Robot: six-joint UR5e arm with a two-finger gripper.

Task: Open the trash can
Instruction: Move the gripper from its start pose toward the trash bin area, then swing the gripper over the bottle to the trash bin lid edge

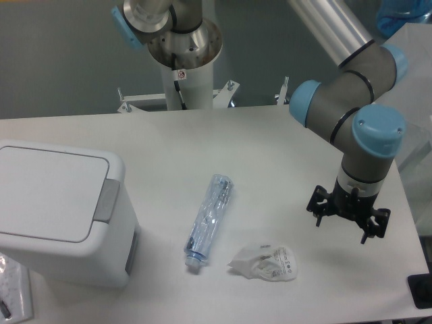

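Observation:
The trash can [57, 216] is a large white boxy bin at the table's left edge. Its flat lid [47, 192] lies shut, and the grey push tab [106, 201] sits on its right side. My gripper [348, 216] hangs far to the right of the bin, over the table's right side. It points downward, and its black mount and fingers show below the blue-capped wrist. The fingers are visible to this camera. Nothing appears to be held.
A crushed clear plastic bottle [208, 220] lies lengthwise mid-table between bin and gripper. A crumpled white wrapper [265, 262] lies near the front edge. The robot's base column [183, 64] stands at the back. A dark object [420, 290] sits at the front right corner.

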